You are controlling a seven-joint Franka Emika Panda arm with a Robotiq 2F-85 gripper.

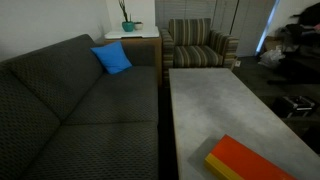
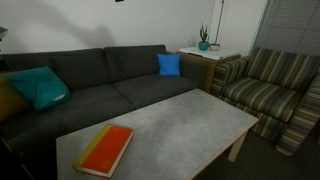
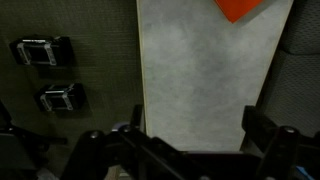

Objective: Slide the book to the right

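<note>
Black gripper (image 3: 175,135), mine: jaws spread wide apart, grey table (image 3: 200,75) beneath. 1 book (image 3: 240,8), orange-red cover, yellow side edges, flat on that table at the wrist view's top edge, well apart from my fingers. Beyond, in an exterior view: 1 dark sofa (image 2: 100,75) bearing 1 teal cushion (image 2: 38,87) and 1 blue cushion (image 2: 169,64). Farthest: 1 striped armchair (image 2: 275,85).

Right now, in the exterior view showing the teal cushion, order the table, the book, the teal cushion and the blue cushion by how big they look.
1. table
2. book and teal cushion: they look alike, and the book lies nearer the camera, so unranked
3. blue cushion
</note>
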